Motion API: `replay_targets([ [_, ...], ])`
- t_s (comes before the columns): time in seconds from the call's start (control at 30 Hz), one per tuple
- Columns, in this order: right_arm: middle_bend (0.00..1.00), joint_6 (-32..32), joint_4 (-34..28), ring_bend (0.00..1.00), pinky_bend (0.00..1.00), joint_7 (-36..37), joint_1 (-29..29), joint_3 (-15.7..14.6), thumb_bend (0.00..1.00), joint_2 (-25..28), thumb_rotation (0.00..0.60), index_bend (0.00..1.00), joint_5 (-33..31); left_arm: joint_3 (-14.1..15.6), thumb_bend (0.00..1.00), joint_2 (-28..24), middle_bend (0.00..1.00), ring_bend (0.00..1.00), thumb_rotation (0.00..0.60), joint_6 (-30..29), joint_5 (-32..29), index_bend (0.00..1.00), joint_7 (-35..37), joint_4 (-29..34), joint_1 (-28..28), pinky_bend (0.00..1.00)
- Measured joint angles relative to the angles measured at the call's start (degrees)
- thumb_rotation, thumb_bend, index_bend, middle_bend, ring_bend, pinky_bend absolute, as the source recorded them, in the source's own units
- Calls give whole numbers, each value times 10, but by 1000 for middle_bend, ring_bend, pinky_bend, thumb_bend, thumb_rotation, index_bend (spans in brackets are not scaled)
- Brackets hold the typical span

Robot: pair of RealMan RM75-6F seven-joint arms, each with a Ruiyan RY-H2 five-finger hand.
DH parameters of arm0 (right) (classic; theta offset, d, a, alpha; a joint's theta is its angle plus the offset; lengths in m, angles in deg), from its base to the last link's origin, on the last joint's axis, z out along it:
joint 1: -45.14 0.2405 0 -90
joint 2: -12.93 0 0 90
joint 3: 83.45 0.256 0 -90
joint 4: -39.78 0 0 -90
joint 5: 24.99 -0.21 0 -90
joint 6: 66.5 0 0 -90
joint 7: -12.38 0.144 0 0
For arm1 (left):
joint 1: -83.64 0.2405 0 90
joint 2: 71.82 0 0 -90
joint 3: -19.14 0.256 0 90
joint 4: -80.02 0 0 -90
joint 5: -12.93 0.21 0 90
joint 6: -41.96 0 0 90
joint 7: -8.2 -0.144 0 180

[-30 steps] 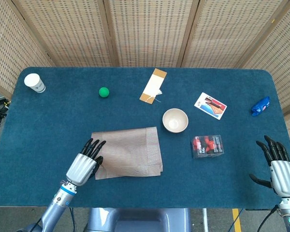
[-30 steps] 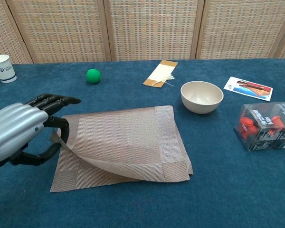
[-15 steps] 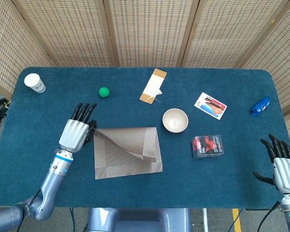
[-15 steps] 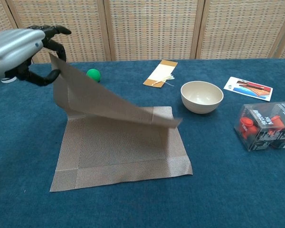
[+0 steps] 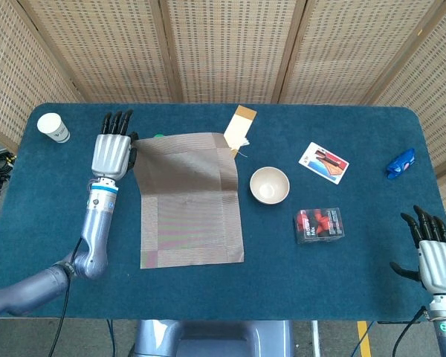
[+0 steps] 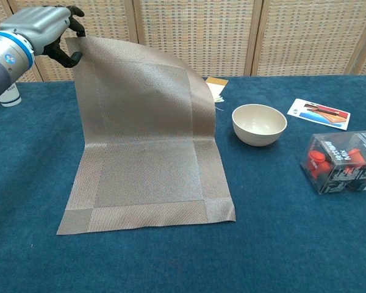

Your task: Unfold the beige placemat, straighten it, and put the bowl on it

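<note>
Head view: left hand [image 5: 110, 154] pinches far-left corner of placemat [image 5: 189, 216], mat beside bowl [image 5: 270, 185]; right hand [image 5: 434, 262] idle, fingers spread.
Chest view: far half lifted; lower it away, flat, keeping tabletop [image 6: 293, 244] clutter clear.

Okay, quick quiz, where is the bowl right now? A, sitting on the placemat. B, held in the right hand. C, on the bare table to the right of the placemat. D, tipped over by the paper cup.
C: the bowl stands upright on the blue table, just off the right edge of the placemat, whose far corner the left hand holds up.
</note>
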Motion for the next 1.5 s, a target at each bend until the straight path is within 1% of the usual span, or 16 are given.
replay_targets([
  [0.03,0,1,1,0,0,0,0,0,42,0,600,158,-1,0,477,5,0,0,600,3,-5,551,-4,-14,-6,0],
  [0.1,0,2,2,0,0,-1,0,0,43,-1,600,158,-3,3,329,15,0,0,600,11,-19,312,-15,-41,-18,0],
  [0.17,0,2,3,0,0,-1,0,0,42,-1,600,158,-4,8,229,19,0,0,600,20,-31,147,-30,-53,-25,0],
  [0.2,0,2,3,0,0,-1,0,1,42,-1,600,158,-4,10,200,20,0,0,600,23,-36,82,-36,-56,-26,0],
  [0.27,0,3,4,0,0,-1,0,1,42,-1,600,158,-5,16,178,20,0,0,600,28,-48,17,-47,-58,-28,0],
  [0.3,0,3,4,0,0,0,-1,1,42,-1,600,158,-5,18,175,19,0,0,600,27,-51,3,-48,-58,-28,0],
  [0.43,0,3,3,0,0,1,-1,0,42,0,600,158,-3,25,173,11,0,0,600,16,-51,0,-42,-49,-25,0],
  [0.6,0,2,-1,0,0,2,-2,-3,42,2,600,158,1,33,173,-10,0,0,600,-9,-40,0,-28,-16,-12,0],
  [0.73,0,2,-5,0,0,3,-3,-6,42,6,600,158,6,43,173,-35,0,0,600,-29,-29,0,-16,28,7,0],
  [0.83,0,2,-8,0,0,4,-3,-8,42,8,600,158,9,57,173,-60,0,0,600,-45,-16,0,-1,74,27,0],
  [0.93,0,2,-8,0,0,8,-4,-9,42,10,600,158,13,80,173,-90,0,0,600,-65,7,0,19,130,56,0],
  [1.0,0,3,-8,0,0,9,-4,-11,42,10,600,157,15,102,173,-112,0,0,600,-87,29,0,34,172,82,0],
  [1.17,0,4,-8,0,0,15,-3,-15,42,11,600,158,24,168,173,-156,0,0,600,-160,92,0,63,249,157,0],
  [1.37,0,-1,-10,0,0,25,-4,-22,42,13,600,157,42,244,173,-191,0,0,600,-247,158,0,97,300,242,0],
  [1.5,0,-4,-8,0,0,31,-4,-25,41,13,600,157,50,283,173,-202,0,0,600,-303,199,0,129,301,294,0],
])
